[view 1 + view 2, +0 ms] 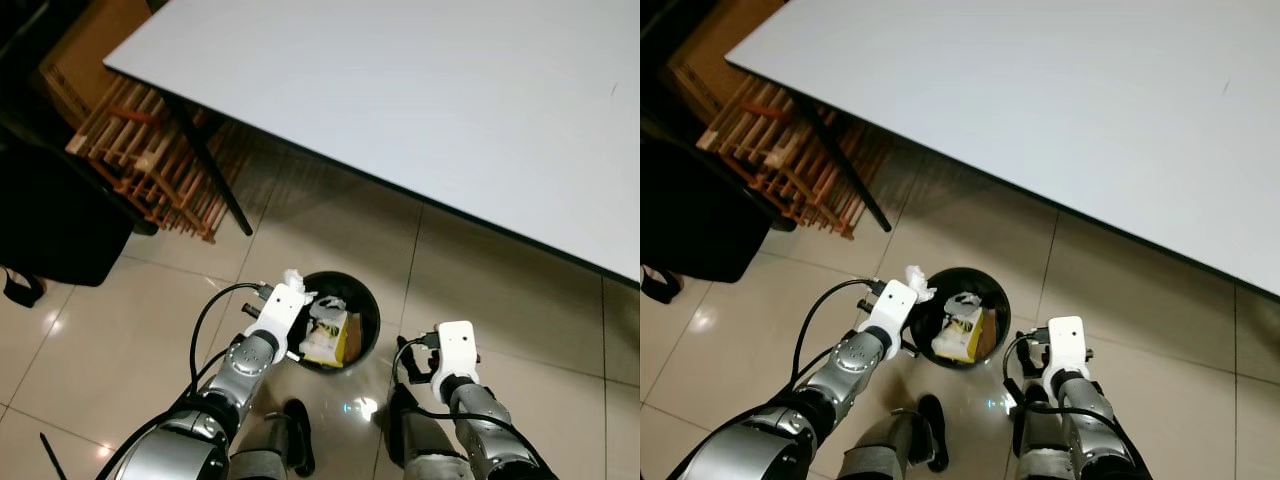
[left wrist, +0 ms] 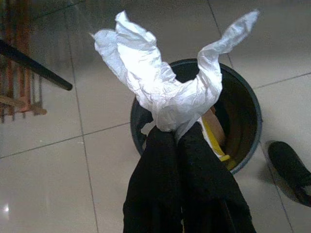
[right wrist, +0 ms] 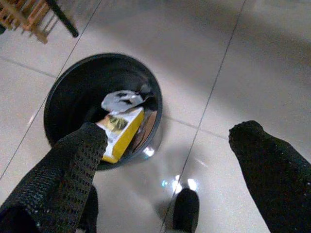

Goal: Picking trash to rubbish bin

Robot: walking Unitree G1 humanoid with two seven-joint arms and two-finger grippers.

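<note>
1. Left eye view takes in the largest thing first: a wide white rectangular tabletop (image 1: 430, 110) on thin black legs, standing over a floor of glossy beige tiles (image 1: 500, 290), with a wooden slatted rack (image 1: 150, 150) lying beneath its far corner.
2. On the tiles just before the robot stands the round black plastic rubbish bin (image 1: 368, 310). It already holds a yellow-and-white carton (image 3: 119, 131) and a crumpled scrap of pale wrapper (image 3: 121, 99), so part of the clearing looks done.
3. The left gripper (image 2: 177, 138) hangs at the bin's near-left rim. Its two black fingers are pressed together on the neck of a crumpled white paper tissue (image 2: 155, 82), whose loose ends flare upward above the bin's opening.
4. The right gripper (image 3: 165, 141) hovers just to the right of the bin, above bare tile. Its fingers stand wide apart with nothing between them.
5. Judging by this, the tissue is lifted and carried to the bin but not yet dropped. What remains seems to be bringing it a little further over the opening and letting it go, since it sits over the rim rather than the middle and could fall outside.
</note>
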